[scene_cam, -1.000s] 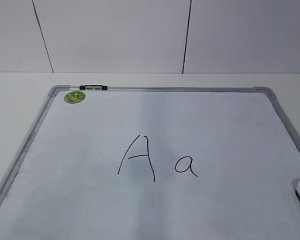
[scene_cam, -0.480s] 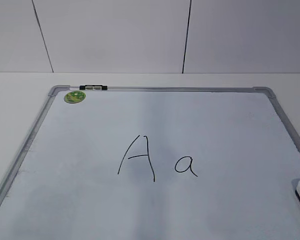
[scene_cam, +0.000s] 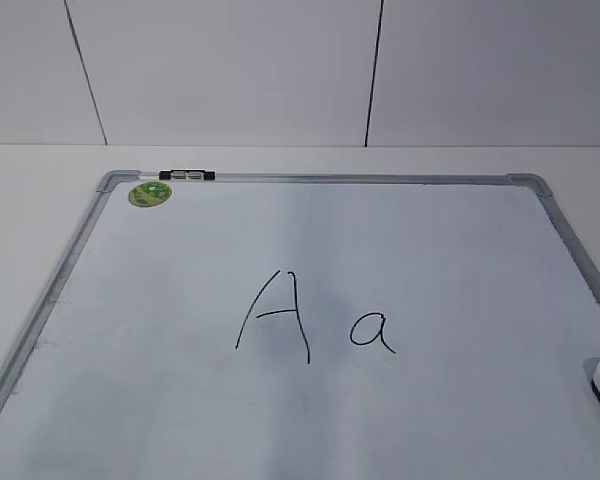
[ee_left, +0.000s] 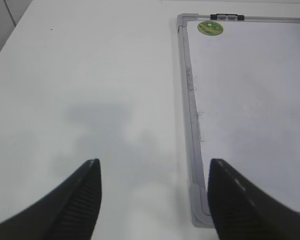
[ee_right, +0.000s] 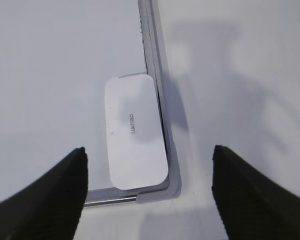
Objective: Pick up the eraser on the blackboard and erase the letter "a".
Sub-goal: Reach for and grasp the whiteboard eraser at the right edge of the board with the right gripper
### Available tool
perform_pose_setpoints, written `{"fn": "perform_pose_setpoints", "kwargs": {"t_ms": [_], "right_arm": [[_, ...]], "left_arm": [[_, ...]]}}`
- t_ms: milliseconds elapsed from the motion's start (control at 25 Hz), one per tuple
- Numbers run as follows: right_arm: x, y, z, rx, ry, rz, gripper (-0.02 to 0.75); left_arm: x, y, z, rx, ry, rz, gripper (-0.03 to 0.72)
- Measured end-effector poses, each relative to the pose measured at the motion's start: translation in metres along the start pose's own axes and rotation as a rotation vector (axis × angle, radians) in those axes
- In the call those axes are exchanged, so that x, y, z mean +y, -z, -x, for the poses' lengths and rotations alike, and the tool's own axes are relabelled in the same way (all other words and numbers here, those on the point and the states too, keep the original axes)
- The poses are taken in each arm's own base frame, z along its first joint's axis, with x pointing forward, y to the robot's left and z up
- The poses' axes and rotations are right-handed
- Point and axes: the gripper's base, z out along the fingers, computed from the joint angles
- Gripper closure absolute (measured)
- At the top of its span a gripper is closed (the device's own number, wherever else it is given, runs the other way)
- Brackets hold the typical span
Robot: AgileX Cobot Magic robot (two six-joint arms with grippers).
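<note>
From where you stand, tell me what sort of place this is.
Probably a lab or test bench set up for a writing-board task, not a classroom. A framed whiteboard lies flat on a plain white table, a white eraser sits in its corner, and bare panelled walls stand behind.

pale bluish blackboard [scene_cam: 430,250], silver-grey frame; green round sticker [scene_cam: 149,194]; white eraser [ee_right: 134,131], grey lettering

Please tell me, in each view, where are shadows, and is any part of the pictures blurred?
Exterior view: even light; the "a" is sharp, only a faint shade lies on the blackboard. Left wrist view: a soft grey shadow lies on the table; the left hand is blurred. Right wrist view: a shadow falls right of the eraser; the right hand is blurred.
</note>
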Motion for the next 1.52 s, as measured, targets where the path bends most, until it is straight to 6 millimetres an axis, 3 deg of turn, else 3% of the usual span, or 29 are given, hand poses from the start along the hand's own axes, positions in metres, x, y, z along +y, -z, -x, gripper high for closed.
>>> {"fn": "perform_pose_setpoints", "kwargs": {"t_ms": [400,640,760,1200,1400,1520], "right_arm": [[0.005,-0.026,0.029,0.153,0.000,0.018,0.146],[0.009,-0.036,0.057,0.224,0.006,0.028,0.144],[0.012,-0.043,0.069,0.291,0.018,0.054,0.101],[0.025,-0.100,0.111,0.540,-0.018,0.111,0.064],[0.028,-0.115,0.132,0.581,-0.027,0.117,0.064],[0.028,-0.123,0.133,0.630,-0.025,0.112,0.064]], "left_arm": [[0.000,0.000,0.000,0.000,0.000,-0.001,0.191],[0.000,0.000,0.000,0.000,0.000,-0.001,0.191],[-0.001,0.000,0.000,0.001,0.004,-0.009,0.191],[-0.003,0.000,0.000,0.004,0.015,-0.032,0.183],[-0.003,0.000,0.000,0.004,0.016,-0.033,0.189],[-0.003,0.000,0.000,0.004,0.016,-0.033,0.190]]}}
